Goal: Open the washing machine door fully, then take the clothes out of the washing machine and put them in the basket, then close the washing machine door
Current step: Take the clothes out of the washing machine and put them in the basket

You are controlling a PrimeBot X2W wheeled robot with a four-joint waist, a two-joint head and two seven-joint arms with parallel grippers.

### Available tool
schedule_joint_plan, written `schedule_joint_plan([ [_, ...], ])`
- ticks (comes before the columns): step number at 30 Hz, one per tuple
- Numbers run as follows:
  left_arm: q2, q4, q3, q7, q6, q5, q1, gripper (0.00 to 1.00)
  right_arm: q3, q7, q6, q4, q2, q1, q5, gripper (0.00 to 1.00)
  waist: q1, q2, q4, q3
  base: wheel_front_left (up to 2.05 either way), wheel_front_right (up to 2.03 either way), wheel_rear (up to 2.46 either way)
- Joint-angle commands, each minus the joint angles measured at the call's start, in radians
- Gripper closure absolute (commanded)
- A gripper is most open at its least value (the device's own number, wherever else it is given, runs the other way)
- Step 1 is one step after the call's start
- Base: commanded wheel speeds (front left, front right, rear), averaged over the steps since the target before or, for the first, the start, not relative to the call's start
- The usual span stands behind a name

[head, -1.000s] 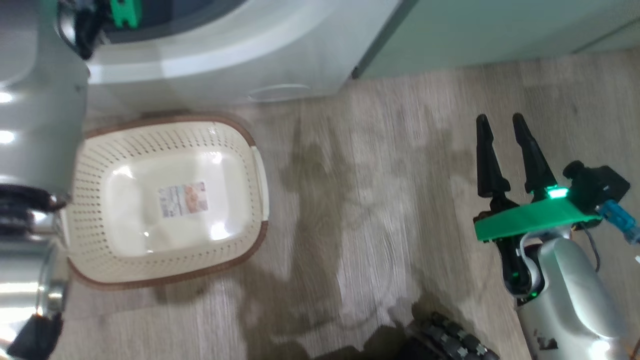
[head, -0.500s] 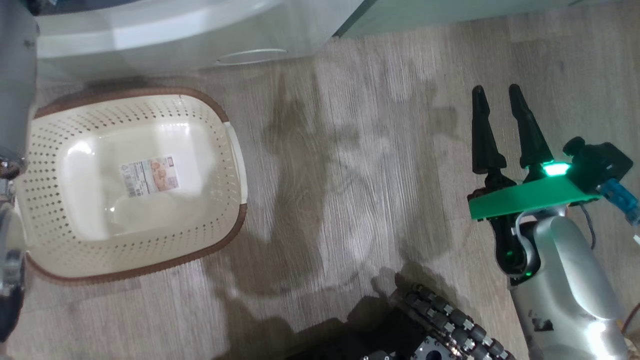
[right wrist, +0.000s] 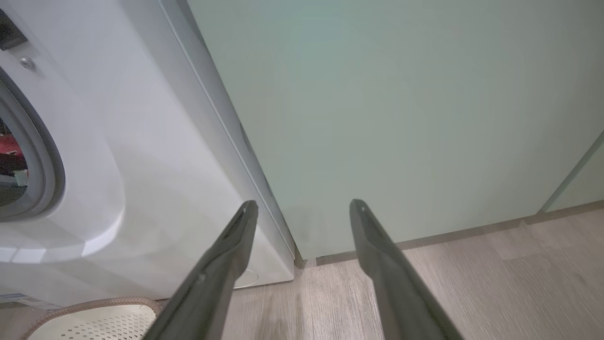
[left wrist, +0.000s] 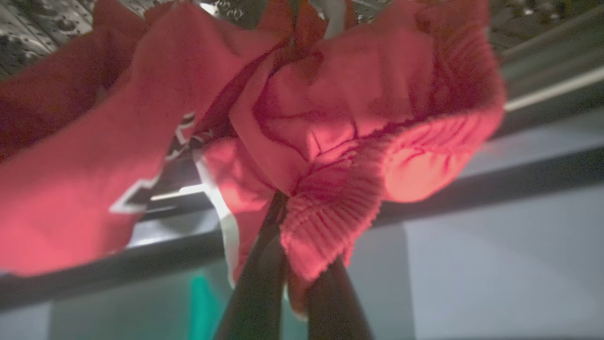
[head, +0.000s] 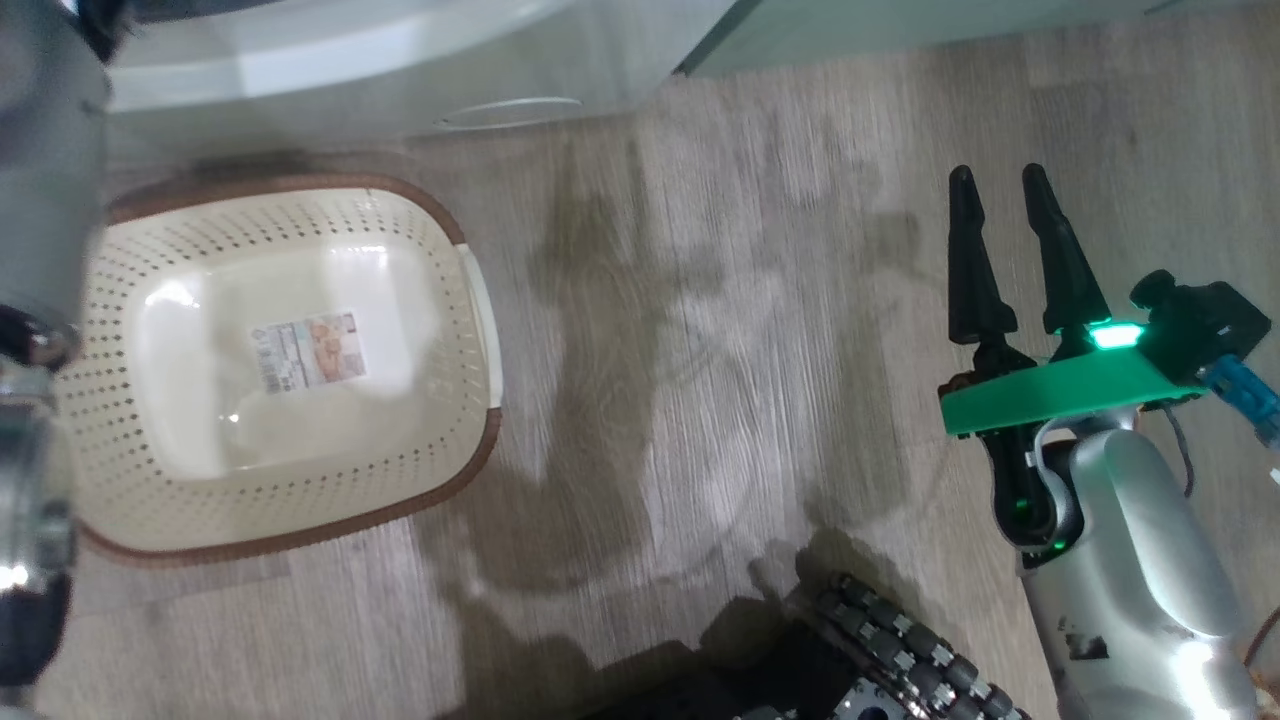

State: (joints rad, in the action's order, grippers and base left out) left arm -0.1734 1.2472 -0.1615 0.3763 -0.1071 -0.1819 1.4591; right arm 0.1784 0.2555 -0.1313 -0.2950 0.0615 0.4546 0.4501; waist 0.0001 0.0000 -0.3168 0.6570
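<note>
While the left gripper (left wrist: 295, 264) pinches the red clothes (left wrist: 330, 118) between its dark fingers (left wrist: 255, 293) (the fabric bunches right over the tips), the right gripper (head: 998, 180) hangs spread above the floor (head: 700, 350), well apart from the basket (head: 470, 460) standing just before the washing machine (head: 350, 60).

Left tool (left wrist: 297, 245) clamped on bunched red clothes (left wrist: 302, 118), its dark fingers (left wrist: 257, 293) half buried under a ribbed cuff (left wrist: 339, 212). White trim and dark lettering on the left fold. Perforated metal drum (left wrist: 28, 28) behind, at top. Blurry grey and dark bands below.
</note>
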Motion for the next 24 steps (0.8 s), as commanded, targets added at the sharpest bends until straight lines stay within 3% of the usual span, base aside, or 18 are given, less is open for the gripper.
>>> schedule_joint_plan([
  [1, -0.01, -0.025, -0.004, -0.027, -0.011, -0.01, -0.005, 1.0, 0.006, 0.006, 0.001, 0.021, 0.0, -0.026, 0.0, 0.0, -0.0001, 0.0, 0.018, -0.027, 0.0, 0.0, 0.0],
  [14, 0.093, -0.048, -0.136, -0.161, -0.023, -0.074, -0.224, 1.0, -0.017, 0.006, 0.001, -0.005, 0.041, -0.125, -0.001, 0.0, -0.0001, 0.0, 0.12, -0.238, 0.0, 0.0, 0.0],
  [24, 0.101, -0.162, -0.232, -0.298, -0.023, -0.186, -0.478, 1.0, -0.017, 0.006, 0.001, -0.025, 0.073, -0.214, 0.002, 0.0, -0.0001, 0.0, 0.203, -0.403, 0.0, 0.0, 0.0],
])
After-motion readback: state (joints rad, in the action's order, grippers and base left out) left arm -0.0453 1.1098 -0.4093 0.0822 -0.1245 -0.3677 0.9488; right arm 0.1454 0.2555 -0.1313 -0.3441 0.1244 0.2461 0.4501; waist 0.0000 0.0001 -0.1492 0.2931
